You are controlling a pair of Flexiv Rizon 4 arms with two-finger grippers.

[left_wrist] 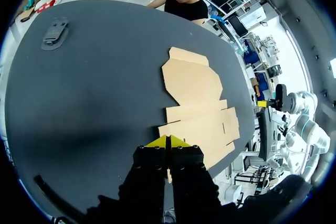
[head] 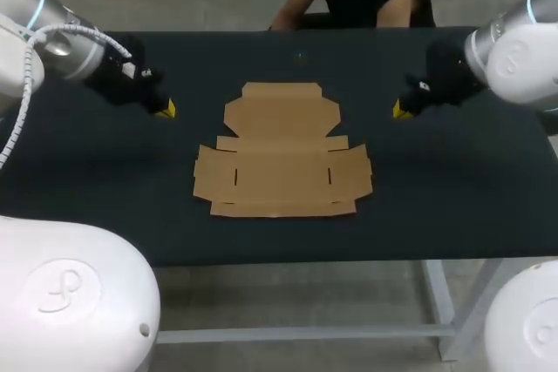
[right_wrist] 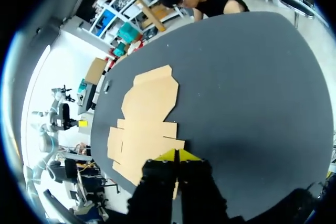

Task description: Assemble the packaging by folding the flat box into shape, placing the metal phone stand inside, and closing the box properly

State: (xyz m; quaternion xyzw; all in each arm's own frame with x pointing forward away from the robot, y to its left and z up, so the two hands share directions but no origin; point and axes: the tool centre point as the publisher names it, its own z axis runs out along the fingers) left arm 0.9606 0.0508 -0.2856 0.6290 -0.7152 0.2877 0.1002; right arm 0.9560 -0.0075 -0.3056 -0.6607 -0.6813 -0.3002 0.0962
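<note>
On tabletop (left_wrist: 100,108), left wrist view only: grey stand (left_wrist: 55,33)

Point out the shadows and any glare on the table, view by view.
Head view: the flat box is evenly lit, no glare. Left wrist view: a dark shadow patch on the table beside the left gripper. Right wrist view: a similar patch beside the right gripper.

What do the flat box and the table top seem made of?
The flat box: plain brown cardboard, matte, judging by its tan colour, cut flaps and slits. The table: dark matte surface, no glare; perhaps a mat or cloth, cannot tell which.
</note>
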